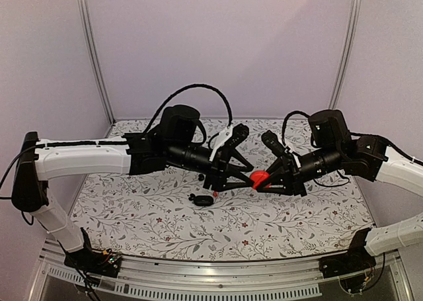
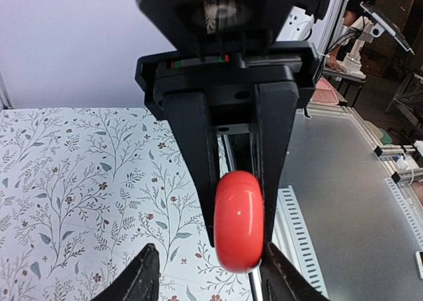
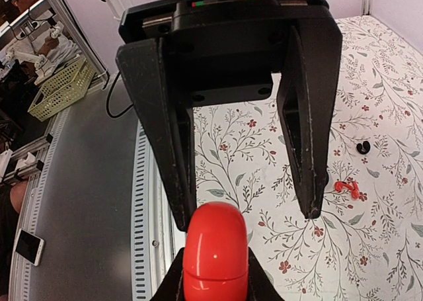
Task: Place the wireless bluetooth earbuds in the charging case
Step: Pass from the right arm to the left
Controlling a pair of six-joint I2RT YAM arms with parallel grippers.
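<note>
Near edge: rail point(image 1: 218, 274), then floral mat point(image 1: 139, 225), bare on the near side of both pincers, so there is room there. Case point(image 1: 203, 200) lies flat on the mat, below the left pincer point(image 3: 246, 216) and a bit nearer, on that arm's side, with nothing touching it. Too small to tell if the lid is open or closed. One bud point(image 1: 192, 196) sits just beside the case on the side away from the pincers. A second black speck point(image 1: 199, 176) lies farther back under the left wrist, too small to be sure it is a bud. A tiny red bit point(image 1: 216, 194) lies just beside the case on the pincer side. Both pincers are up off the mat, tip to tip over mid-table. Right pincer point(image 2: 238, 238) is clamped narrow on the red disc point(image 2: 239, 220), which is edge-on with a finger on each face. Left pincer is wide, fingers either side of the disc. In the right wrist view one fingertip is just beside the disc's top, contact unclear, and the other is well apart. In that view the disc's lower end is hidden by the right pincer's own fingers, and a dark bit behind a left finger is half hidden. In the left wrist view the left fingertips show at the bottom. Far: walls point(image 1: 218, 49) well apart from both pincers.
</note>
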